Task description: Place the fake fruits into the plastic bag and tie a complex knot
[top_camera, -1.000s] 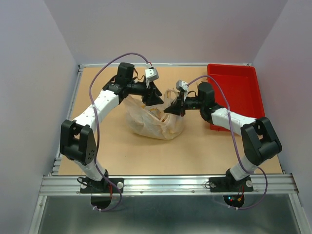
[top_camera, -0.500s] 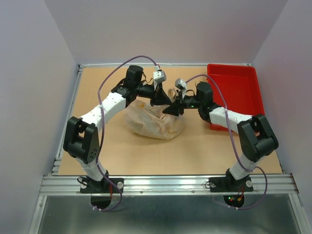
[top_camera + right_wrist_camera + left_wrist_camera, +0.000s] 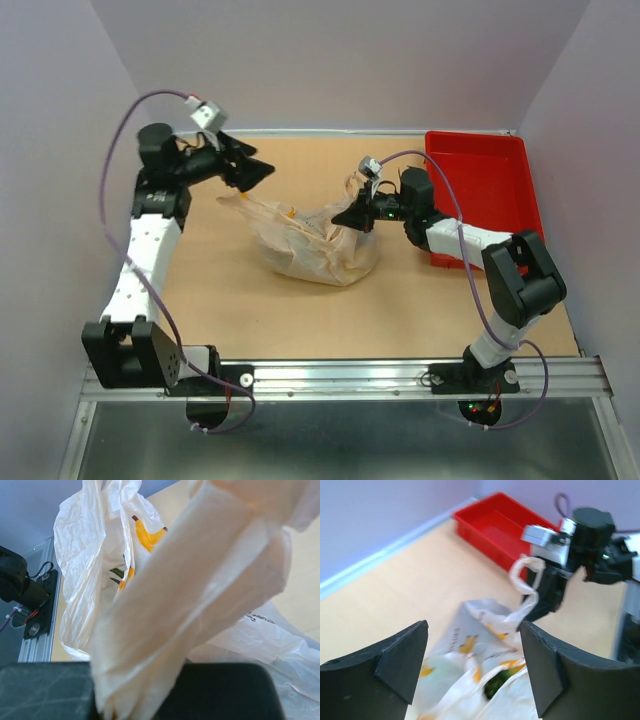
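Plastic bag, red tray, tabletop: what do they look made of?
Plastic bag: thin plastic film, translucent whitish with orange print. It crinkles and folds, and light passes through it.
Red tray: probably rigid moulded plastic, smooth and slightly shiny, with uniform colour and straight walls.
Table: matte tan board, maybe fibreboard or a cork-like sheet. It is flat with no glare, and I cannot tell which.

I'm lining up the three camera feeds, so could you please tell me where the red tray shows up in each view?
Top external: the red tray sits at the upper right of the picture.
Left wrist: the red tray is at top centre, beyond the bag.
Right wrist: not in view.
Shared landmark: the plastic bag, visible in all three views.
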Available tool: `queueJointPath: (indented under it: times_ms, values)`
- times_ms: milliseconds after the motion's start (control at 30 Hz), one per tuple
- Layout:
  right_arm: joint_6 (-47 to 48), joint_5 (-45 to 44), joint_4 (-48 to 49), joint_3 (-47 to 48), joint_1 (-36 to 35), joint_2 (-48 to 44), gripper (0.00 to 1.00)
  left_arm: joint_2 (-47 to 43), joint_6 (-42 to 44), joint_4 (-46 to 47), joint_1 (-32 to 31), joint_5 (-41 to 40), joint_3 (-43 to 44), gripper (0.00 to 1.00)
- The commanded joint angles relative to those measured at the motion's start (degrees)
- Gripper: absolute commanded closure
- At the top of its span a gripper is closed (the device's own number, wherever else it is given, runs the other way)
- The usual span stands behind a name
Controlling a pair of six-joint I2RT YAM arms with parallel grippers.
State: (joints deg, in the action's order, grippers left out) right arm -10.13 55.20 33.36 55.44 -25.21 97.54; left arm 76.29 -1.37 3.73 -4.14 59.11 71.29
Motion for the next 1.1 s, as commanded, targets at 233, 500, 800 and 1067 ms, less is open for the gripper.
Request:
queueJointPath:
  times_ms: [233,500,800,1067]
  values:
    - [4.0,1.0,-5.2,3.9,-0.5,-2.3,1.00,-15.6,19.4,-30.0,20.4,5.7,-9.1,0.12]
    - [12.6,4.0,-13.9,5.2,-0.7,-2.2,1.00,-18.1,15.9,-21.0,17.5,3.4,-19.7,0.01]
    - [15.0,4.7,-16.2,5.2,-1.2,-2.4,0.99,-11.7,16.2,-3.7,8.6,1.6,-25.7,0.01]
    - [18.5,4.1,-18.5,6.3,-2.8,-1.8,1.00,-2.7,3.0,17.0,4.9,4.1,-25.7,0.01]
